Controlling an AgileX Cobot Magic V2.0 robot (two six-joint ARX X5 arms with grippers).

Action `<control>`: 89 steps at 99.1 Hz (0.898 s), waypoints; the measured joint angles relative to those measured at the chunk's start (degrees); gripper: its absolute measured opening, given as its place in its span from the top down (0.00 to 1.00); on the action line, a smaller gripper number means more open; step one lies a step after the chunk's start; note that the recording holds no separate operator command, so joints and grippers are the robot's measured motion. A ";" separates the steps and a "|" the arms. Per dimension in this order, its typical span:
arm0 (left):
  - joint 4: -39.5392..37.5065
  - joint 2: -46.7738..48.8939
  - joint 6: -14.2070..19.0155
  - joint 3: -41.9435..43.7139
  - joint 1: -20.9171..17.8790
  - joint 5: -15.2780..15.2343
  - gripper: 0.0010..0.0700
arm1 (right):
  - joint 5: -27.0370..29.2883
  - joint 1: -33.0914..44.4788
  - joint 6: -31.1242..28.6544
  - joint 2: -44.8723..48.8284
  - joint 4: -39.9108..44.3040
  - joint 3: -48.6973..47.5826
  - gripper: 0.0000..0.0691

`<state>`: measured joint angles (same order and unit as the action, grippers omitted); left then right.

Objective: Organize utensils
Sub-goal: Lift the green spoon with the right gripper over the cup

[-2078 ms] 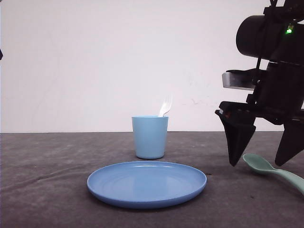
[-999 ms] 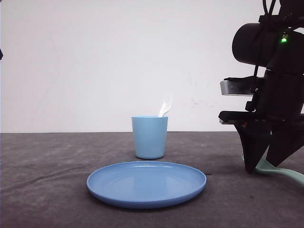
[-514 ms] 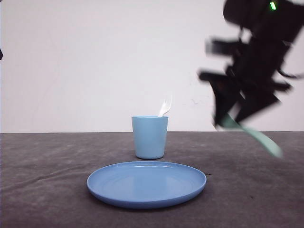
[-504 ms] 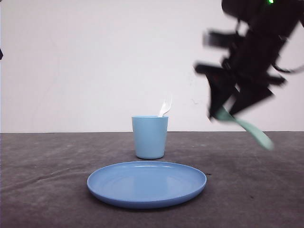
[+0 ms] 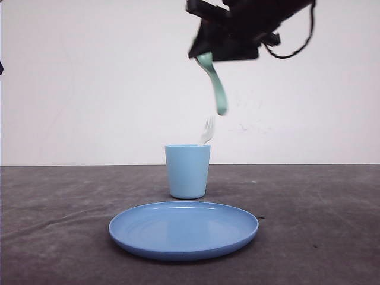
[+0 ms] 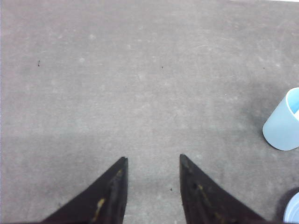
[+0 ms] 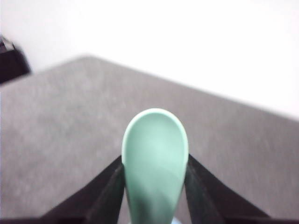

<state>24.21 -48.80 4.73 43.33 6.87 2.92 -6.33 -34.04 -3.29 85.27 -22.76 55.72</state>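
Grey surface [image 5: 320,237] carries your round blue plate [image 5: 183,229] in front and the light blue cup [image 5: 187,171] behind it, with the white fork [image 5: 207,130] already standing inside the cup. Your right end effector [image 5: 221,50] is high above the cup, clamped on the bowl end of the mint-green spoon [image 5: 216,83]. Its handle hangs down, nearly vertical, the tip a little to the right of the cup's mouth. You likely need a slight leftward shift before lowering. Your left end effector [image 6: 152,163] hovers parted over bare surface, holding nothing.
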 joint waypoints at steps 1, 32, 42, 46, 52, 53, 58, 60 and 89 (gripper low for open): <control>0.00 0.00 0.00 0.00 0.00 0.00 0.73 | 0.04 -0.09 0.13 0.13 -0.50 0.00 0.70; 0.00 0.00 0.02 0.00 0.00 0.00 0.73 | 0.00 -0.90 4.48 7.23 -14.53 0.07 0.70; 0.00 0.00 0.02 0.00 0.00 0.00 0.73 | 0.04 -0.90 5.09 9.99 -18.34 0.15 0.70; 0.00 0.00 0.02 0.00 0.00 0.00 0.73 | 0.04 -0.90 5.44 11.19 -19.61 0.17 0.70; 0.00 0.00 0.02 0.00 0.00 0.00 0.73 | 0.00 -0.90 5.88 13.05 -21.42 0.22 0.70; 0.00 0.00 0.02 0.00 0.00 0.00 0.73 | 0.02 -0.90 5.92 13.31 -21.66 0.24 0.70; 0.00 0.00 0.02 0.00 0.00 0.00 0.73 | 0.02 -0.90 6.08 14.84 -22.45 0.46 0.70; 0.00 0.00 0.02 0.00 0.00 0.00 0.73 | 0.00 -0.90 6.10 15.39 -22.71 0.57 0.70; 0.00 0.00 0.02 0.00 0.00 0.02 0.73 | 0.00 -1.03 6.51 22.08 -21.99 4.07 0.70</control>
<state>24.21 -48.80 4.75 43.33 6.87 2.94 -6.33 -35.07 3.22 107.35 -44.75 59.79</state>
